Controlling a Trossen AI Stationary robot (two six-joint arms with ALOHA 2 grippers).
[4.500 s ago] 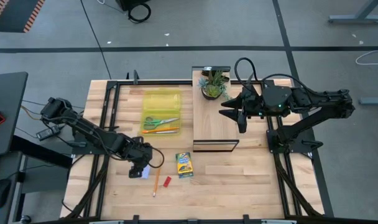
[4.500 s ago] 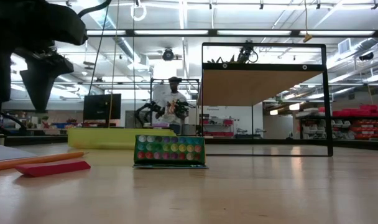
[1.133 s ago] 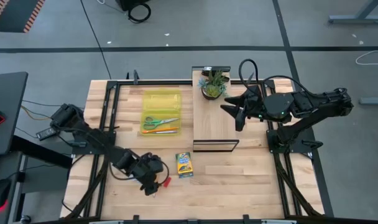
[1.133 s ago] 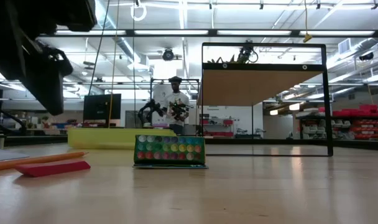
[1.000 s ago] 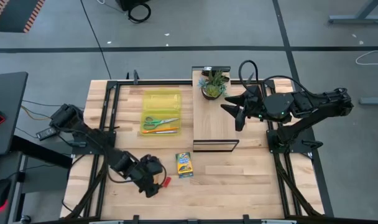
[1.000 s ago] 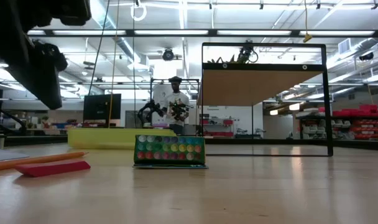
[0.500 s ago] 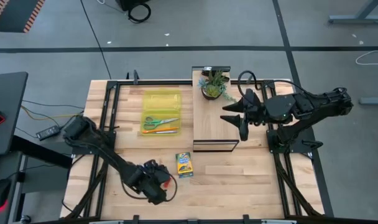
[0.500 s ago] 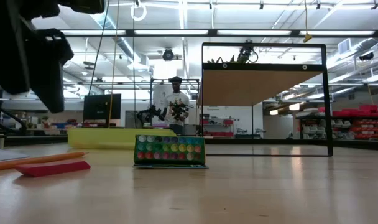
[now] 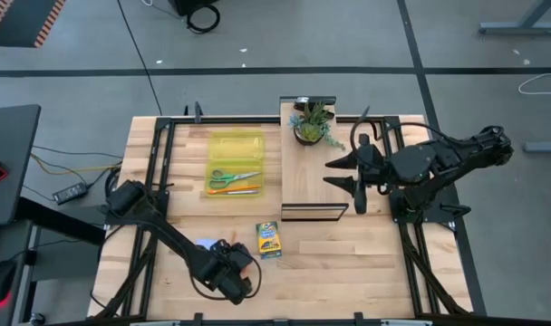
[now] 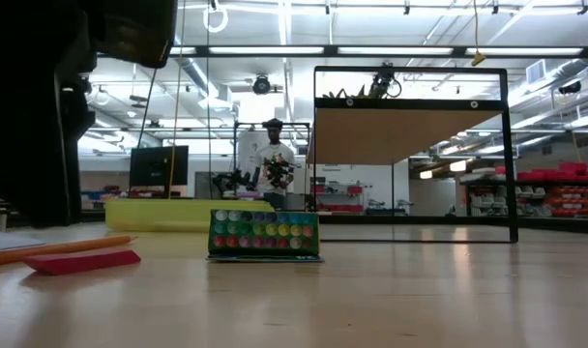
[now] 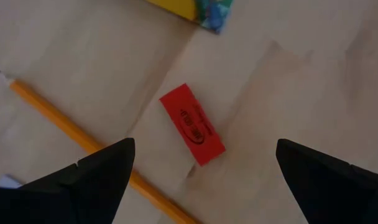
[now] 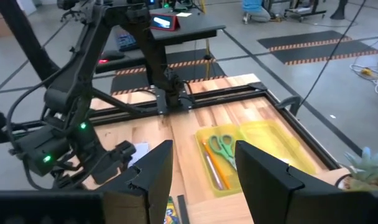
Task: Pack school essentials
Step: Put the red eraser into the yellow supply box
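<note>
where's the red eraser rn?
In the left wrist view the red eraser lies flat on the table between the open left pincer's fingertips, beside the orange pencil, near the crayon box.

high view overhead, low view table-level; both share crayon box (image 9: 269, 241).

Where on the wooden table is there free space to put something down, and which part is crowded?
Free: the bare wood right of the green-and-yellow crayon box, below the light wooden board. Also the strip between the yellow tray and the crayon box. Crowded: the front left, where the open left gripper hovers over the small red flat piece and an orange pencil.
</note>
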